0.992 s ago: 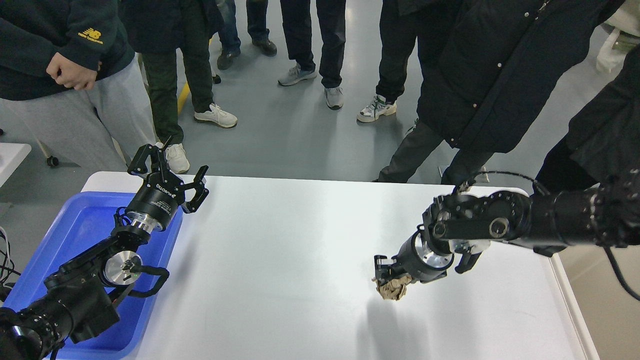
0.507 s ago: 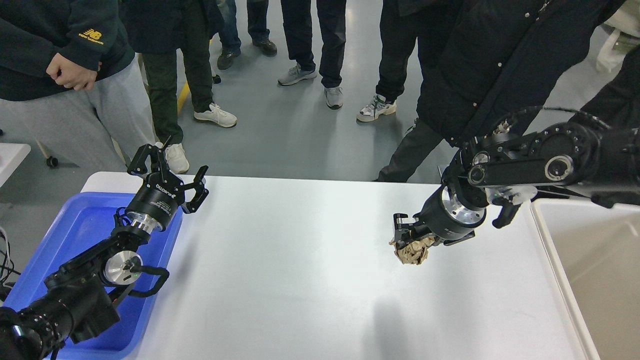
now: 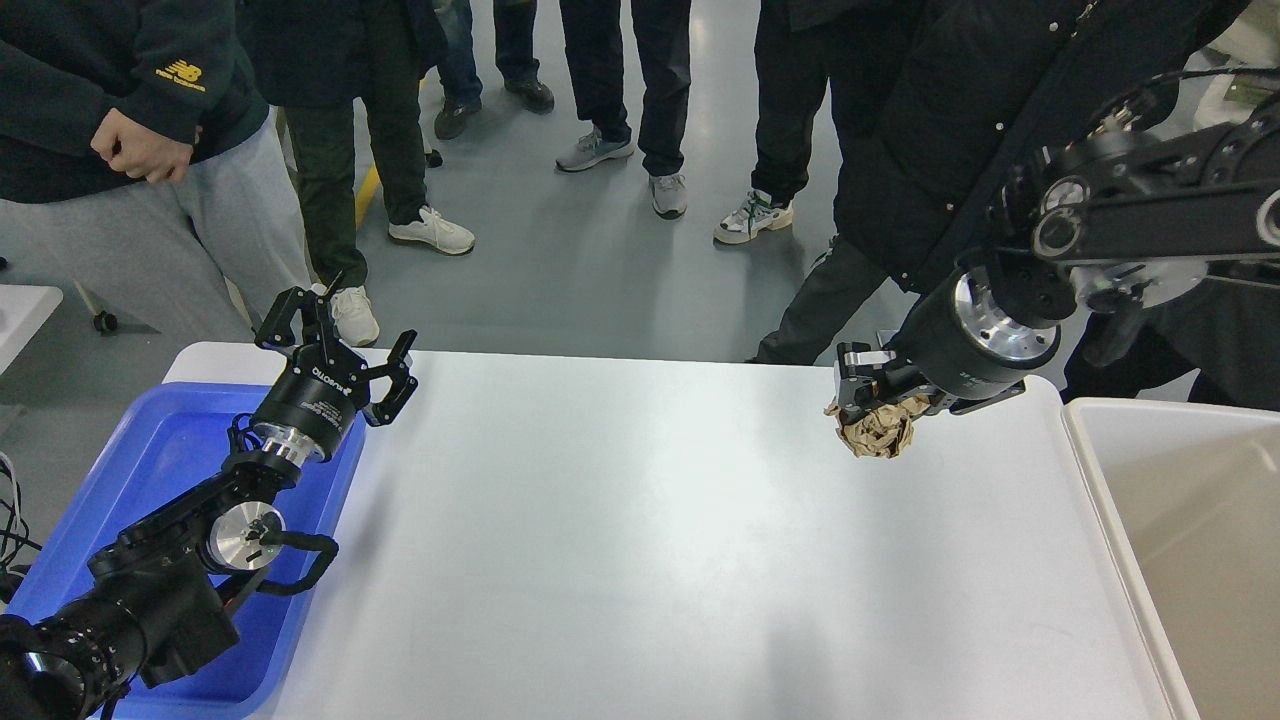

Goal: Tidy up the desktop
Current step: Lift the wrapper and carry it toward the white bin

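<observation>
The white desktop [image 3: 640,560] fills the middle of the head view. My right gripper [image 3: 868,398] is shut on a crumpled brown paper ball [image 3: 877,432] and holds it well above the desktop near its far right corner. My left gripper [image 3: 335,338] is open and empty, raised over the far edge of the blue tray [image 3: 150,460] at the desktop's left side.
A beige bin [image 3: 1190,540] stands off the desktop's right edge. Several people stand close behind the far edge; one in a black coat [image 3: 960,150] is right behind my right arm. A small white table corner [image 3: 20,310] shows at far left.
My right gripper has lifted the paper ball off the desktop and carried it up, back and to the right, toward the bin side. The left arm has not moved.
</observation>
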